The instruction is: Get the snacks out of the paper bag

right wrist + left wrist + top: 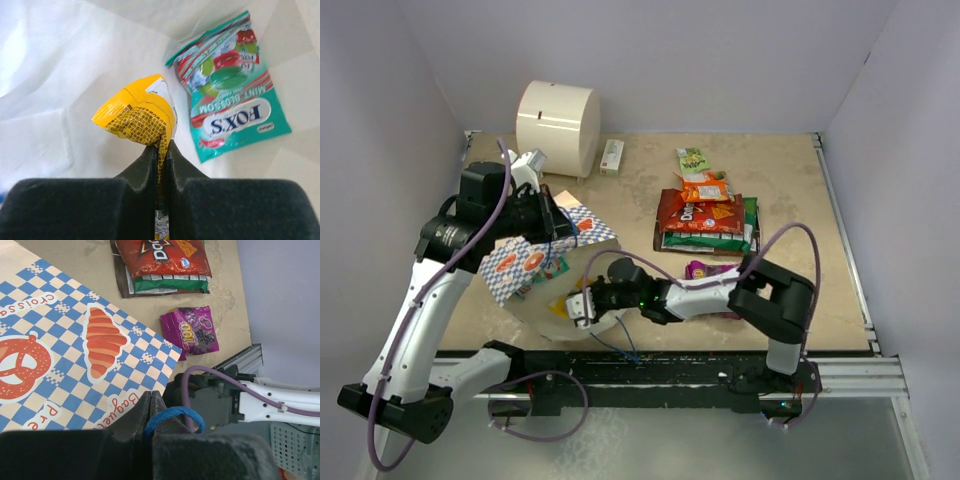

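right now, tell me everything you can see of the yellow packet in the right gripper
The yellow packet is a glossy pouch, yellow-orange with dark print and a white patch. Crumpled and puffed, it stands on edge, its seam pinched in the shut right gripper, inside the paper bag before its pale lining, apart from the teal packet.

Beige table [780, 170] bearing a checkered paper bag [520, 262], cream cylinder [558, 117], small white box [612, 157], piled snack packets [705, 215], purple packet [190, 332]
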{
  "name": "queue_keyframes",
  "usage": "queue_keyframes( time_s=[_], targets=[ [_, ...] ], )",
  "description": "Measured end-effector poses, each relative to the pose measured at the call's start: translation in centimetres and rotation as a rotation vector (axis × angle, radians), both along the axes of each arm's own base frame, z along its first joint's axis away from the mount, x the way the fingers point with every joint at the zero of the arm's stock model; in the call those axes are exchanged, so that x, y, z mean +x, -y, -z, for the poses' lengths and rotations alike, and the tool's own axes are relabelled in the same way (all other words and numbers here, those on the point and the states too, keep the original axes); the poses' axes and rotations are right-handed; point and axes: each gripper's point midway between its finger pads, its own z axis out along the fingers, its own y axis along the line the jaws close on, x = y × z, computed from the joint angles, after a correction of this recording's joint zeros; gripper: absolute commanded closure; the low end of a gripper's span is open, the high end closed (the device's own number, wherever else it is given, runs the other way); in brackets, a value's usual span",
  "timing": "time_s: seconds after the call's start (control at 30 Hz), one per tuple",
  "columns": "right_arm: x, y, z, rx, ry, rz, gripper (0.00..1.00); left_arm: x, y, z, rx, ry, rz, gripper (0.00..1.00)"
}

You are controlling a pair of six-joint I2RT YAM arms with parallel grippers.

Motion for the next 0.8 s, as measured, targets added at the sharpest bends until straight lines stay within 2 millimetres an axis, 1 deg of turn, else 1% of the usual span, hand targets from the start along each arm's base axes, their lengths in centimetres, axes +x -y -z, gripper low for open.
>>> queue_keyframes(
  time_s=[0.07,0.17,0.23,0.3,0.43,0.5,0.57,0.67,0.8],
  targets=[
    [-0.7,1.9,-0.2,-0.01,-0.028,0.019,0.98,0.1,-0.4,-0.1,0.011,0.015,-0.019,1.0],
    [-1.7,4.1,-1.1,-0.014,-0.065,0.04,0.99,-0.1,-0.9,-0.5,0.02,0.045,-0.043,1.0],
    [-2.2,5.7,-2.5,-0.001,-0.09,0.065,0.99,-0.4,-1.2,-0.8,0.02,0.069,-0.055,1.0],
    [-2.6,6.8,-4.3,0.031,-0.111,0.085,0.99,-0.8,-1.5,-0.8,0.017,0.089,-0.062,1.0],
    [-3.4,9.1,-8.1,0.101,-0.161,0.127,1.0,-1.4,-1.8,0.5,0.02,0.088,-0.068,1.0],
    [-3.4,10.2,-9.8,0.126,-0.191,0.171,1.0,-1.5,-1.8,1.3,0.023,0.078,-0.068,1.0],
    [-3.1,11.3,-10.8,0.122,-0.232,0.24,1.0,-1.2,-1.7,1.9,0.029,0.056,-0.067,1.0],
    [-2.3,12.4,-12.7,0.098,-0.299,0.349,1.0,-0.5,-1.4,2.5,0.037,0.032,-0.062,1.0],
    [-1.0,14.3,-16.8,0.107,-0.362,0.515,1.0,0.6,-1.1,2.5,0.047,0.01,-0.063,1.0]
  ],
)
